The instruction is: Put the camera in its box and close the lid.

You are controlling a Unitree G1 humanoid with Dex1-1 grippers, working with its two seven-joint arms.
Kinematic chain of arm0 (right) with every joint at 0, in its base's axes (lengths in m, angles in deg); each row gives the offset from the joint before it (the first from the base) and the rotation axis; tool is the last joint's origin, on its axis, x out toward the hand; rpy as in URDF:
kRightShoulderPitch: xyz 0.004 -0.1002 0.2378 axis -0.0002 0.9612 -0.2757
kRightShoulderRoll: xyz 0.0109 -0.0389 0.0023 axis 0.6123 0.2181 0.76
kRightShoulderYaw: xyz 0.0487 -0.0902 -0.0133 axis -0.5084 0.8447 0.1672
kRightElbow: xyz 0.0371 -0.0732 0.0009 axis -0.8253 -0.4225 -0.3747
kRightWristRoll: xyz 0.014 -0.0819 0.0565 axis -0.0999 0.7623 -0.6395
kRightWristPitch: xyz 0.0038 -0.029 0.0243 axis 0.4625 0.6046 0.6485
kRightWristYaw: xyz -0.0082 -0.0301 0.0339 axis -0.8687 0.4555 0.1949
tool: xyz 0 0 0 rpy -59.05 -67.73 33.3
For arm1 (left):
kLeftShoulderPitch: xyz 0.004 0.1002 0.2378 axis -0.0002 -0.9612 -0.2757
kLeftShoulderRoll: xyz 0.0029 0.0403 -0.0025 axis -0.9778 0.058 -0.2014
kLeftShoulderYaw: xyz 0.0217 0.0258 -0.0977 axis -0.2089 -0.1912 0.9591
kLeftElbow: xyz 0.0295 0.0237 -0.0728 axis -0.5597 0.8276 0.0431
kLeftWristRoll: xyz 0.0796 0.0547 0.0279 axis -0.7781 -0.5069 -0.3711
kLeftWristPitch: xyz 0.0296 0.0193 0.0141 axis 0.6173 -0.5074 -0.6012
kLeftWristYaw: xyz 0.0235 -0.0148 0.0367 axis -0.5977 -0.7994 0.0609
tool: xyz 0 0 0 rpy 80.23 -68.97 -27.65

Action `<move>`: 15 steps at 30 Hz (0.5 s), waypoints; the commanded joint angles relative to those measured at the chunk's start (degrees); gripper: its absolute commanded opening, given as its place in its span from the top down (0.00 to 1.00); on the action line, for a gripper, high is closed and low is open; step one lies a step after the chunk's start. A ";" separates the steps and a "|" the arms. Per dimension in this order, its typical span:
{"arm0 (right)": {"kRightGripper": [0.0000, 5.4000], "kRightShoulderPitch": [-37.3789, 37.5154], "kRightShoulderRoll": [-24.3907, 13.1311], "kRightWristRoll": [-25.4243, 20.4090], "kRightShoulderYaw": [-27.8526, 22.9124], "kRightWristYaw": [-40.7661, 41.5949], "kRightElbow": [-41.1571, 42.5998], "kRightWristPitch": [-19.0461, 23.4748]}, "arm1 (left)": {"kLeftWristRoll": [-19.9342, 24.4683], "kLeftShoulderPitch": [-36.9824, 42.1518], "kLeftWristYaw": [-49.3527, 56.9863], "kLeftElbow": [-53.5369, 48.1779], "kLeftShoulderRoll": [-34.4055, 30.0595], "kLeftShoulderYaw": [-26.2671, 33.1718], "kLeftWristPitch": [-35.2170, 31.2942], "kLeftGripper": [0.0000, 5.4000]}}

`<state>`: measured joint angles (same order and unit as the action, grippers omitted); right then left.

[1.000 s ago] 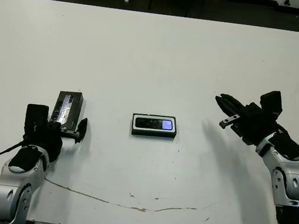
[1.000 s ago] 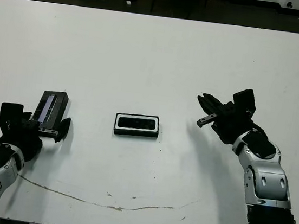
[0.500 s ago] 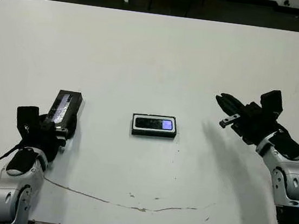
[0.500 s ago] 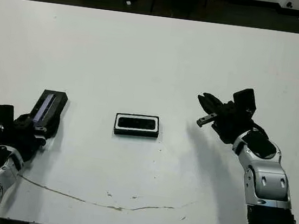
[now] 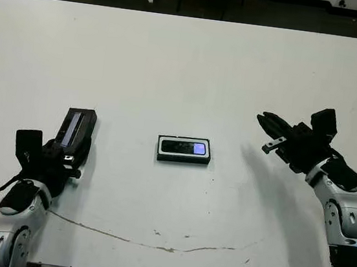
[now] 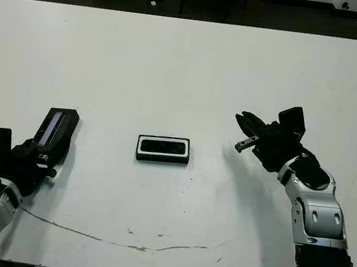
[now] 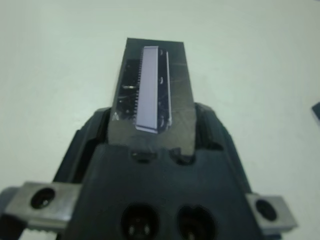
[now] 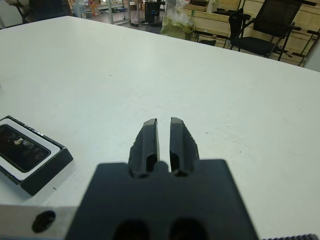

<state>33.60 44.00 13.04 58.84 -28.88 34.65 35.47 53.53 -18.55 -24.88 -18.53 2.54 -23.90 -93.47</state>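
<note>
The camera [image 5: 185, 148] already lies in the box [image 5: 184, 150] in the middle of the white worktop [image 5: 186, 69]. The left pincer [image 7: 152, 130] holds the lid [image 5: 76, 132] by its near end, out on the left. It should lift it flat, line it up and press gently. The lid is flat and black with a shiny purple strip. The right pincer [image 8: 163, 142] is almost closed and holds nothing.

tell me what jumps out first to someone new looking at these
The box sits mid-table with the camera already lying inside its white lining. At the table's left, the left claw grips the lid by one end, its pale strip window facing up. The right claw hangs empty over the table's right side, fingers nearly together.
</note>
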 commanded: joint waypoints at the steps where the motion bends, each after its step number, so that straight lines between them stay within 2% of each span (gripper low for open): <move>1: 1.00 1.31 -0.09 0.43 0.14 -0.23 -0.15 0.35 | -0.87 -0.31 -1.98 -1.73 -2.96 -0.15 2.85 0.54; 4: 1.00 1.27 0.05 0.48 0.25 -0.16 -0.47 0.08 | -0.64 1.46 -5.30 -2.27 -6.15 0.81 7.26 0.54; 9: 1.00 1.28 0.37 0.76 0.40 -0.38 -0.92 -0.40 | 0.43 7.44 -15.47 2.81 -12.90 3.07 21.49 0.54; 12: 1.00 1.30 0.51 1.20 0.49 -0.57 -1.18 -1.04 | 0.36 12.06 -19.54 5.75 -16.77 2.74 25.52 0.54; 15: 1.00 1.19 0.58 0.77 0.35 -0.56 -0.87 -0.42 | 0.41 16.12 -23.52 7.62 -20.49 1.31 26.35 0.54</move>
<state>33.76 44.52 13.52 59.07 -29.23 34.11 34.56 54.11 -3.21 -46.69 -12.33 -16.18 -21.78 -67.26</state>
